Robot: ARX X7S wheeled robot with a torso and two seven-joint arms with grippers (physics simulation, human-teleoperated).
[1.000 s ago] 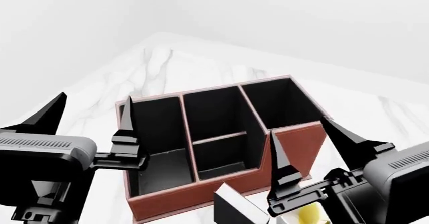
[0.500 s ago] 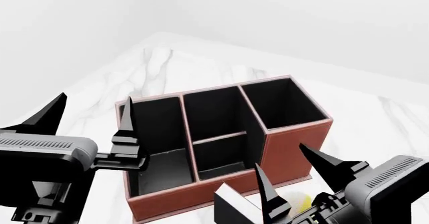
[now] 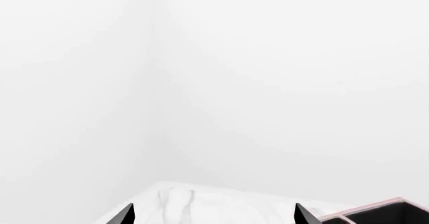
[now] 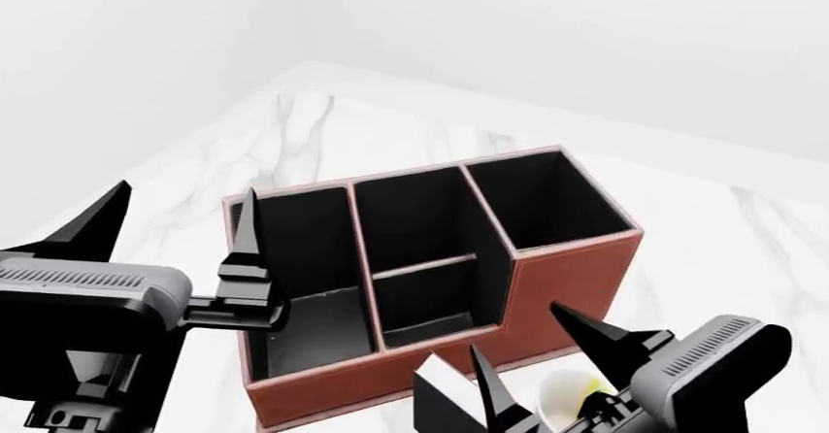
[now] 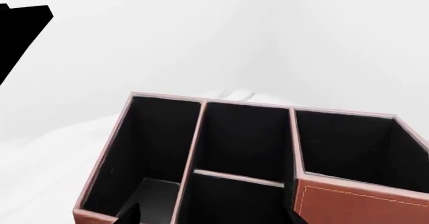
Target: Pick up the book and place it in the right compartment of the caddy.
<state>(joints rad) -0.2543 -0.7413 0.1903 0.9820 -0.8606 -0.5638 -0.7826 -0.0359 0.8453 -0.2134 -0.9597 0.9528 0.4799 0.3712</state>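
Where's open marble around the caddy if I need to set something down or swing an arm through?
Bare marble table lies behind the caddy, out to the far corner, and on its right side. Crowded: the near front edge, where the book, mug and right gripper bunch together; left gripper flanks the left wall.

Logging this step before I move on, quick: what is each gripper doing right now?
Left gripper: open, holding nothing, beside the caddy.
Right gripper: open, holding nothing, low in front of the caddy near the book.
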